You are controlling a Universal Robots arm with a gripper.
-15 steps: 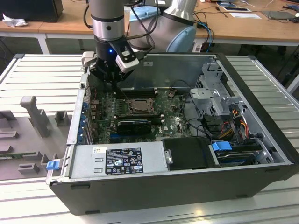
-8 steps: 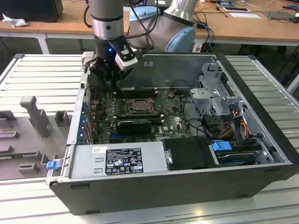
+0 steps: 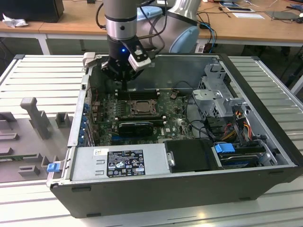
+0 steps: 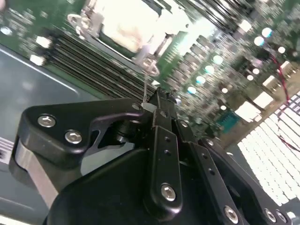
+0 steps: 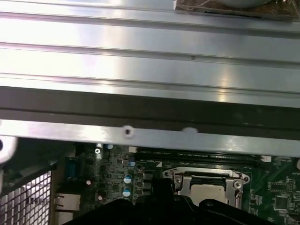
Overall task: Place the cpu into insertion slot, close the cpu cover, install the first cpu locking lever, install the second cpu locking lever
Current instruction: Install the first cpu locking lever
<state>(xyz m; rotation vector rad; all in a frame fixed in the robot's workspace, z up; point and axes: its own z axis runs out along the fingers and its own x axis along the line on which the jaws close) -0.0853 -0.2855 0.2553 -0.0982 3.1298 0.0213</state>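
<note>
The cpu (image 5: pixel 209 192) lies in the insertion slot (image 3: pixel 140 108) on the green board, its pale top showing through the window of the cpu cover (image 5: pixel 206 176), which lies flat over it. In the second wrist view the cpu (image 4: pixel 125 24) is bright and blurred. My gripper (image 4: pixel 151 107) hangs just beyond the slot's far corner, at the exterior view's left (image 3: pixel 124 86). Its fingers are together on the tip of a thin wire cpu locking lever (image 4: pixel 147 82) that rises from that corner of the socket frame.
The board sits inside an open computer case (image 3: pixel 265 94). Black memory slots (image 3: pixel 137 94) run behind the socket, a long black card (image 3: pixel 136 126) lies in front, and a power supply (image 3: pixel 120 162) fills the near side. Drive cages and cables (image 3: pixel 222 106) stand at the exterior view's right.
</note>
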